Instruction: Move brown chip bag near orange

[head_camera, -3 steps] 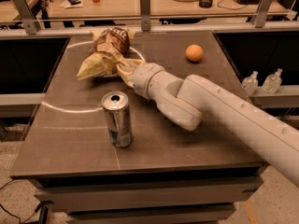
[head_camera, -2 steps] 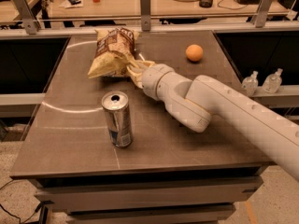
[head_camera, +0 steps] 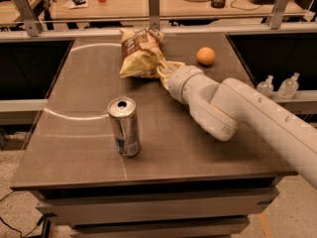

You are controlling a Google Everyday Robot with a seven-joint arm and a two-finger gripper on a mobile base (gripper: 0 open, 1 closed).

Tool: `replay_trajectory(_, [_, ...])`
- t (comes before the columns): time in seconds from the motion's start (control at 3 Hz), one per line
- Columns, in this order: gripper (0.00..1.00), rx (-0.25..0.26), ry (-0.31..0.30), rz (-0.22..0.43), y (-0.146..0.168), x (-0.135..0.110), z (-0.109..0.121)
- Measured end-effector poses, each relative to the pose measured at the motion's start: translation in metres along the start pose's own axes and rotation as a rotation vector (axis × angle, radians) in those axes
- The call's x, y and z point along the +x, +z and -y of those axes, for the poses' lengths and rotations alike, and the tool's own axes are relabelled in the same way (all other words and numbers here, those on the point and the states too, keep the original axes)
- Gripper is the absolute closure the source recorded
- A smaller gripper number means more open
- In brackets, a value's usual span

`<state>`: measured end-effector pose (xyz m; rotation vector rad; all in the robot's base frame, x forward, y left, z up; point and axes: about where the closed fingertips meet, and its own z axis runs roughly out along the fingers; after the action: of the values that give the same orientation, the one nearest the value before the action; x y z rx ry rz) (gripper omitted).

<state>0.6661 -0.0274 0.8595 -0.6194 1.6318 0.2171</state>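
**Position.** The bag [head_camera: 141, 51] lies at the far middle of the surface [head_camera: 89, 83], its dark middle facing up and its near-right pale end pulled toward the gripper [head_camera: 167, 73]. The orange [head_camera: 205, 56] sits to the right of it, apart, with bare surface between them. The can [head_camera: 124, 127] stands upright nearer the front edge, well clear of both.

**Gripper.** It is at the bag's near-right corner, low over the surface. The jaws pinch the pale end, which is bunched up at the tip. The arm [head_camera: 257, 118] reaches in from the right front.

**Step in hand, as judged.** Carrying or dragging the bag right, toward the orange. The gap is not yet closed.

**Recommendations.**
- Travel right and slightly away. The gripper leads and the orange lies in its path, so stop short of it.
- The fruit is round and will roll at a light touch. Neither the wrist nor the trailing bag should nudge it.
- The grip is on one corner only, so the bag may swing or slip. Move slowly and low.
- Release only once the bag rests flat just beside the orange.
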Motion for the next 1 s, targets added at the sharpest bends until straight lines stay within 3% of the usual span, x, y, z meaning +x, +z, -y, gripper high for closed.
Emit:
replay_trajectory(0.67, [1.00, 0.169, -0.016, -0.030, -0.014, 0.005, 0.044])
replay_trajectory(1.0, [1.00, 0.230, -0.025, -0.046, -0.022, 0.011, 0.061])
